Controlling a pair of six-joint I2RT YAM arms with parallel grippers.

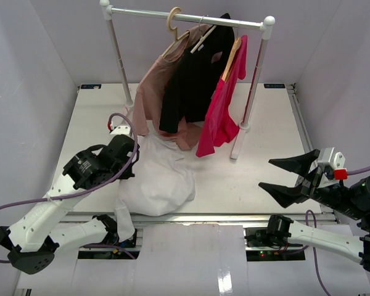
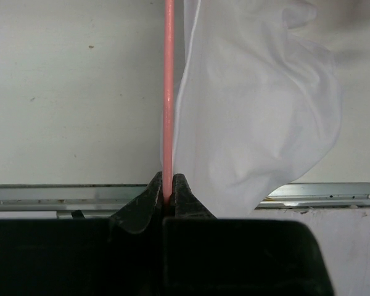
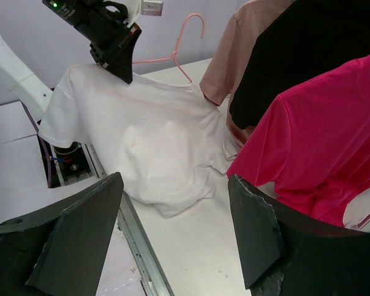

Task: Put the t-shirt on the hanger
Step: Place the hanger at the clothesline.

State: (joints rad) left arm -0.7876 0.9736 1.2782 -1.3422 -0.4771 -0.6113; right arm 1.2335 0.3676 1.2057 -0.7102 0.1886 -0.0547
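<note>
**T-shirt on pink hanger, held at left; right gripper idle**

Left: the left arm is bending at the elbow and reaching in over the table's (image 1: 265,117) near edge. The left gripper (image 2: 168,185) is pinching the hanger (image 2: 168,92) wire, jaws closed on it. From the left wrist view the wire is running straight away from the jaws and getting cut off at the top edge.

Centre: the t-shirt (image 3: 154,129) is hanging over the hanger, its hem bunching on the table near the rack (image 1: 185,15). The fabric is hiding most of the frame. The hook, the neck and parts of the shoulder wires are showing outside the shirt, the hook pointing up and away from the left gripper. In the top view the hanger is hard to make out.

Right: the right gripper (image 1: 283,176) is hovering near the table's right side, pointing left, jaws spread wide and holding nothing.
</note>
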